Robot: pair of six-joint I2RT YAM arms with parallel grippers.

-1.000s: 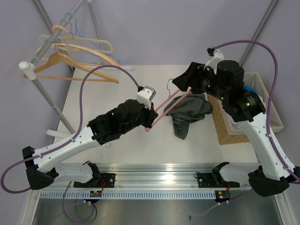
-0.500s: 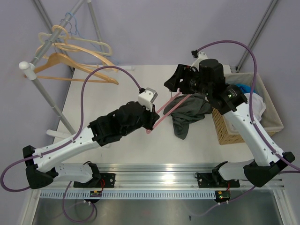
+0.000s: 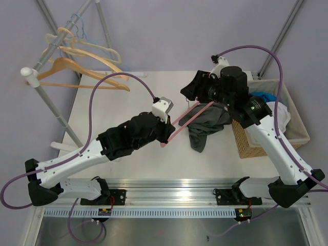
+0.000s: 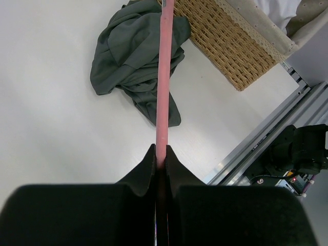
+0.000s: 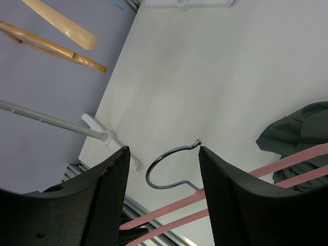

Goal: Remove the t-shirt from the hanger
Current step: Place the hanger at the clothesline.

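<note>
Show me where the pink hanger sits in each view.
Top external: pink hanger slants across the centre.
Left wrist: upright bar mid-frame, pinched by the left hand.
Right wrist: two bars crossing the bottom right.
Shared landmark: grey t-shirt, in all three.

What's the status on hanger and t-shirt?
Left end effector shut on pink hanger. Right end effector open, metal hook between fingers. T-shirt heaped on table beside wicker basket, apparently off hanger. Nothing seen blocking.
</note>
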